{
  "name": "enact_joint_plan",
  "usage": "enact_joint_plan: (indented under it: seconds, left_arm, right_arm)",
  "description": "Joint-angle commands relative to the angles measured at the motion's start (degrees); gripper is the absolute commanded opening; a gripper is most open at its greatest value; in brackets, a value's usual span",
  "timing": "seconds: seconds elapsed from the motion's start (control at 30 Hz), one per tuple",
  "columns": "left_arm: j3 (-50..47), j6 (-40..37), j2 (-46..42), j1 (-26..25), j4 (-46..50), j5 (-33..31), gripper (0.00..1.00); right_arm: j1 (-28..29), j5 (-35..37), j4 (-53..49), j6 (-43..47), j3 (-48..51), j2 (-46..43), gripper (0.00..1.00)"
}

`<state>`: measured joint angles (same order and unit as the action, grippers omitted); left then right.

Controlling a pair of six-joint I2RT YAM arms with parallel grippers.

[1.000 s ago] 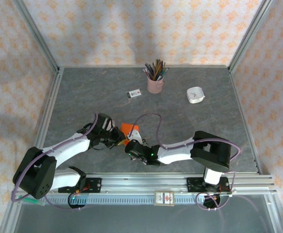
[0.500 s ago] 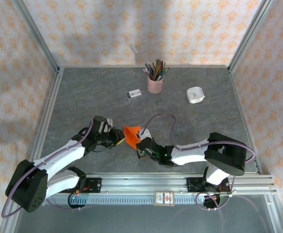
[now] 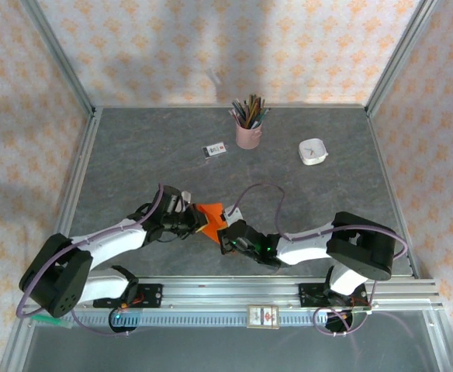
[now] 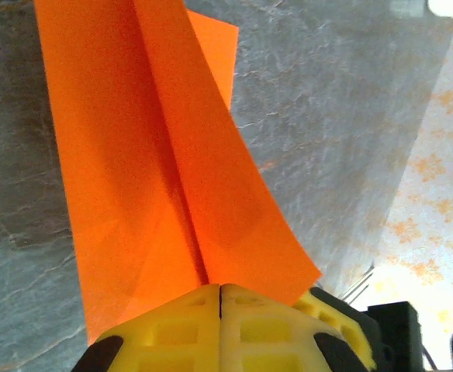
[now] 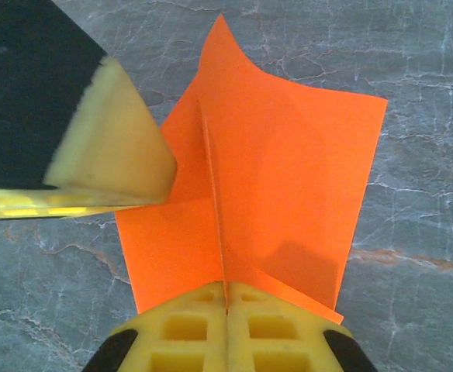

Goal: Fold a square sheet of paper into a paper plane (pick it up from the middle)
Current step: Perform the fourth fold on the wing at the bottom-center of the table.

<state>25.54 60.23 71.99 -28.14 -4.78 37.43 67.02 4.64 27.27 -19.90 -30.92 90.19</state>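
The square sheet of paper (image 3: 209,210) is pinched by left jaws and right jaws at opposite ends

The bright-orange sheet of paper (image 5: 277,178) is partly folded, with a sharp ridge crease down its middle. The right gripper (image 5: 226,298) pinches it at that crease. The left gripper (image 4: 220,298) pinches another edge, and the flaps fan outward from both.
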Motion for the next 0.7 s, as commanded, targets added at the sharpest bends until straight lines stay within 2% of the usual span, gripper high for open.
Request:
enact_joint_plan:
  seconds: [0.0,0.3,0.67]
  left_arm:
    - [1.59,-2.52,2.16,-0.33,-2.52,0.19,0.0]
    - [-0.14,-3.99,7.04,-0.34,-5.53,-1.45,0.0]
    - [-4.86,-3.82,8.48,-0.31,-8.8,-2.36,0.0]
  right_arm:
    - [-0.14,0.1,2.34,-0.67,0.89,-0.46,0.0]
    - [-0.22,-0.52,4.79,-1.27,1.89,-0.2,0.0]
    - [-0.18,-2.1,11.26,-7.15,3.92,1.73,0.0]
